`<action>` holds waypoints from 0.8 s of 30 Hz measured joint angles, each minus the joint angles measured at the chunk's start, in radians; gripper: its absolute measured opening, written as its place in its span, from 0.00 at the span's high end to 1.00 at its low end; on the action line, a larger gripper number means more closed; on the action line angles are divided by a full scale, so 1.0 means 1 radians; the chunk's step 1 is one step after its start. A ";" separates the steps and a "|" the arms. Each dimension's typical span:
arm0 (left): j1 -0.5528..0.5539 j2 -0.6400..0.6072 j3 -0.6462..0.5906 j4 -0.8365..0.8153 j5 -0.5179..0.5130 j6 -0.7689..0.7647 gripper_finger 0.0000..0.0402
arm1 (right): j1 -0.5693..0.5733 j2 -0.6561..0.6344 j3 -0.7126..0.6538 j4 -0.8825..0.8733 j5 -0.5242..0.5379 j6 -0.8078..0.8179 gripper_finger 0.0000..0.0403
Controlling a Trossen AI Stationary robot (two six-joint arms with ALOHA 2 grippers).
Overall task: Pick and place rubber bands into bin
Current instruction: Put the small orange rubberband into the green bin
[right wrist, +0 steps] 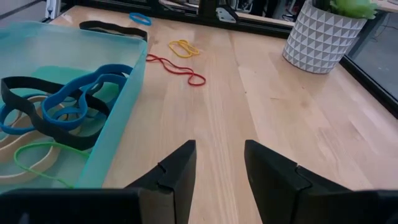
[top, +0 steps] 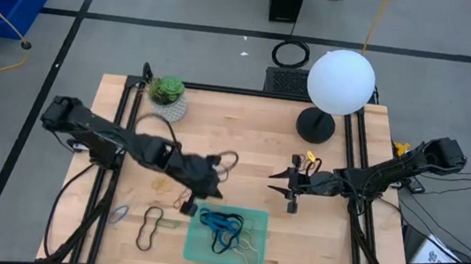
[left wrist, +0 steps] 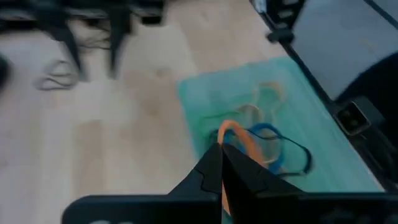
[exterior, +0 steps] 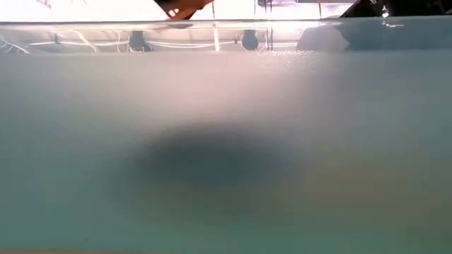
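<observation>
Dark fingers of the left gripper sit closest in the left wrist view, pinched together on an orange rubber band that arches out from between the tips; beyond them lies the green bin, with blue, black and tan bands already inside. From above, the left gripper hangs just off the bin's far-left corner, so the held band lies short of the rim and the bin stretches onward toward the table's front edge; the coming move, as I judge it, is a short carry over that wall before letting go. Loose bands remain on the wood: a black one left of the bin, a red one and a yellow one nearby. Right gripper waits mid-table, fingers apart and empty, farther from the loose bands than the left.
</observation>
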 joint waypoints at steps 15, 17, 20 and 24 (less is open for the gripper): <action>-0.124 0.268 -0.004 0.119 -0.019 -0.157 0.97 | 0.000 0.003 -0.024 0.029 -0.002 0.064 0.67; -0.121 0.306 -0.002 0.140 -0.019 -0.171 0.97 | 0.000 0.002 -0.043 0.049 -0.001 0.065 0.67; -0.120 0.347 -0.003 0.146 -0.019 -0.174 0.99 | 0.000 0.003 -0.068 0.085 -0.001 0.098 0.67; -0.119 0.354 -0.004 0.118 -0.018 -0.178 0.96 | 0.000 0.002 -0.099 0.152 -0.001 0.120 0.67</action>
